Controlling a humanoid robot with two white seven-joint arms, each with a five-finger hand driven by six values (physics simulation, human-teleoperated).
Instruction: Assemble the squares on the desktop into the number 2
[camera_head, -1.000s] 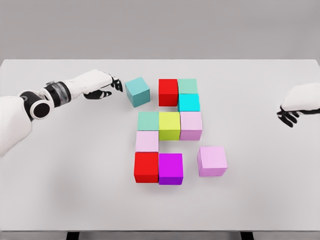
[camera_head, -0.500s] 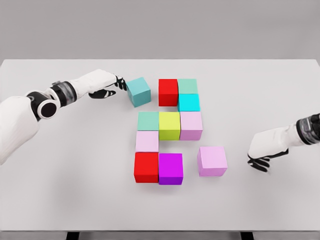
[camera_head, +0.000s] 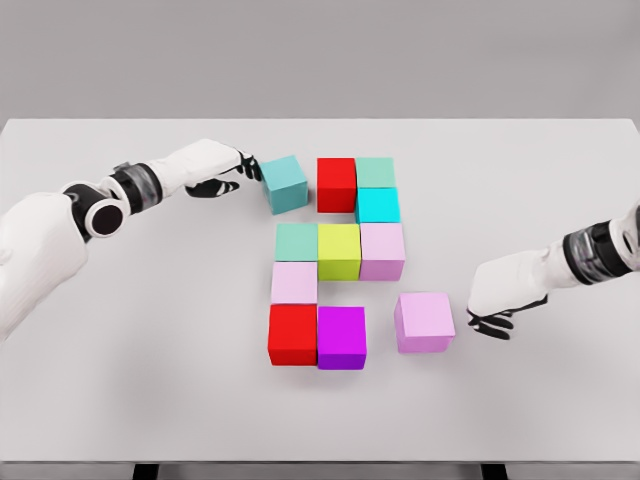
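Observation:
Coloured cubes lie on the white table (camera_head: 120, 400). A teal cube (camera_head: 285, 183) sits slightly turned, just left of a red cube (camera_head: 337, 184), a green cube (camera_head: 375, 172) and a cyan cube (camera_head: 378, 205). The middle row holds green (camera_head: 297, 242), yellow (camera_head: 339, 250) and pale pink (camera_head: 382, 250) cubes. Below them are a pale pink cube (camera_head: 294, 283), a red cube (camera_head: 293, 334) and a purple cube (camera_head: 341, 338). A loose pink cube (camera_head: 424, 322) lies apart at the right. My left hand (camera_head: 228, 170) touches the teal cube's left side, fingers curled. My right hand (camera_head: 492, 312) is beside the loose pink cube, holding nothing.
The far table edge (camera_head: 320, 121) runs close behind the top row. A gap separates the purple cube and the loose pink cube.
My left hand has pushed the teal cube right, closer to the red cube. My right hand came in from the right edge, down and left, to just beside the loose pink cube.

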